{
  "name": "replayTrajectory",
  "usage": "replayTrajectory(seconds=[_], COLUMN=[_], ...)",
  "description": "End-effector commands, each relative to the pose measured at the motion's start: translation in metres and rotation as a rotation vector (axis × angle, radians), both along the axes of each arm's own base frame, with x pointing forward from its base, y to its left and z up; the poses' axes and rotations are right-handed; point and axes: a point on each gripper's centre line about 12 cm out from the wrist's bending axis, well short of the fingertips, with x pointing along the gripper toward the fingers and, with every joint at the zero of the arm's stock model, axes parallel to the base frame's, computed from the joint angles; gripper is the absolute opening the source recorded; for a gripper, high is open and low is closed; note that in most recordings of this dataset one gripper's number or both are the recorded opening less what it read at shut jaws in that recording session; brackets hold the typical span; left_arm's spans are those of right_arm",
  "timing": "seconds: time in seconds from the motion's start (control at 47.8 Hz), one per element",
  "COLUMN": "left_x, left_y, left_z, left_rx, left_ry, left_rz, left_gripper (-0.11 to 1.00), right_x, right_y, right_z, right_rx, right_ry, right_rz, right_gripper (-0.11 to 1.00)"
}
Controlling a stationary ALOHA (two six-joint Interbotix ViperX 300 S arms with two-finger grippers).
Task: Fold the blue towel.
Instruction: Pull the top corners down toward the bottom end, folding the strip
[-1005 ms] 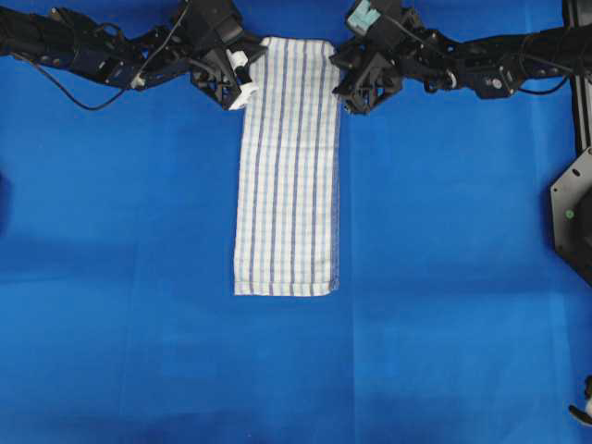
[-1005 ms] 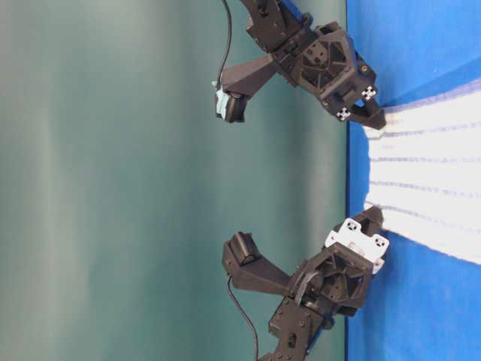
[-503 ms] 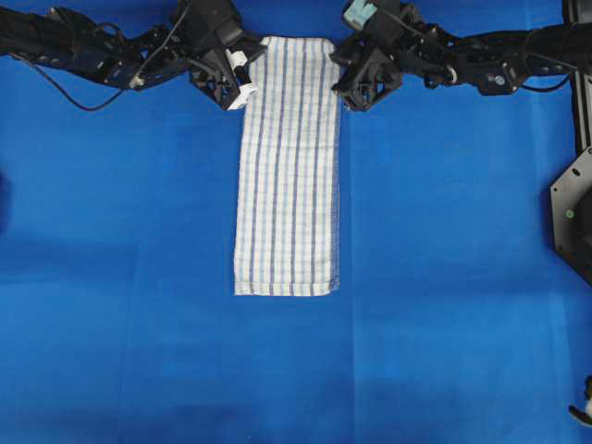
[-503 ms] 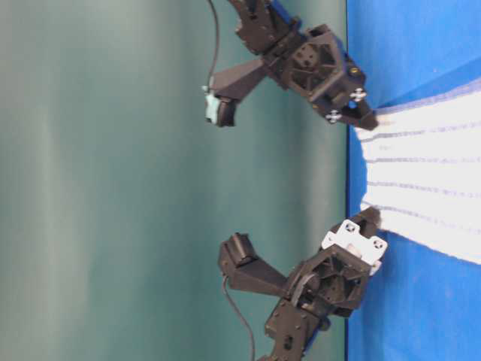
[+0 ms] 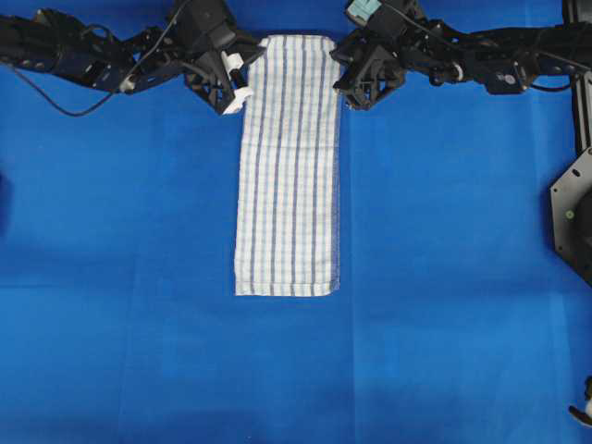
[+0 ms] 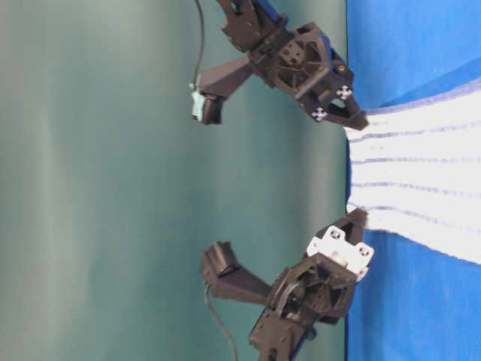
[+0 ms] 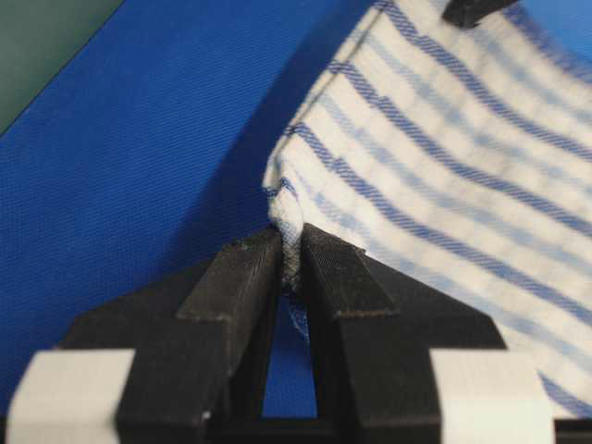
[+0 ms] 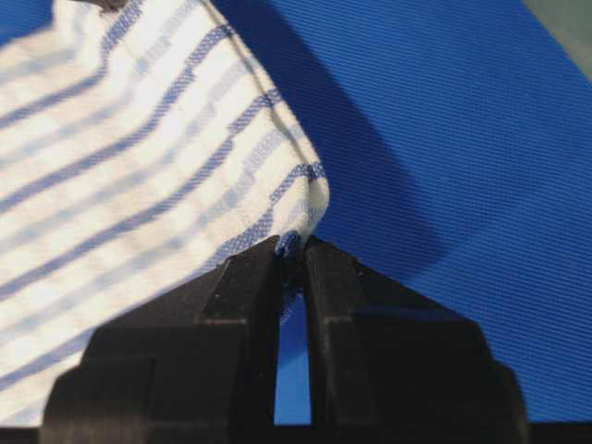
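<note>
Both arms crowd the counter's (image 5: 139,351) far edge, either side of the blue towel (image 5: 287,176). A black bracket (image 5: 573,217) juts in along the right edge. Elsewhere the blue surface lies open to the near edge.

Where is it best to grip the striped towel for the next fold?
At its two far corners, coming from the outer sides. The towel lies as a long flat strip, and the left claw and right claw are each shut on a corner there.

1 blue towel (image 5: 287,166), 1 table covering (image 5: 139,277), and 2 grippers: left gripper (image 5: 242,76), right gripper (image 5: 344,81)
</note>
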Motion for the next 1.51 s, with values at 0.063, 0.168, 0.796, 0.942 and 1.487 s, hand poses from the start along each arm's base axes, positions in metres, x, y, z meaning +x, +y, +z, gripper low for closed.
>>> replayTrajectory(seconds=[0.063, 0.168, 0.796, 0.942, 1.487], left_x=[-0.001, -0.006, -0.013, -0.011, -0.005], left_y=[-0.026, -0.046, -0.189, -0.217, -0.273], left_z=[0.040, 0.048, 0.048, 0.047, 0.028], left_rx=[0.035, 0.026, -0.119, -0.140, -0.193], left_ry=[-0.078, -0.095, -0.180, -0.183, -0.145], left_rz=[-0.057, -0.092, -0.383, -0.450, -0.572], left_gripper=[0.07, 0.07, 0.07, 0.07, 0.07], right_x=[0.003, 0.003, 0.002, 0.002, 0.006], right_y=[0.021, 0.041, 0.166, 0.187, 0.234], right_z=[0.031, 0.039, 0.033, 0.032, 0.016], right_rx=[-0.024, -0.026, 0.100, 0.125, 0.161], right_ry=[-0.064, -0.080, -0.105, -0.111, -0.097], right_rz=[0.048, 0.091, 0.311, 0.342, 0.415], right_gripper=[0.07, 0.07, 0.07, 0.07, 0.07])
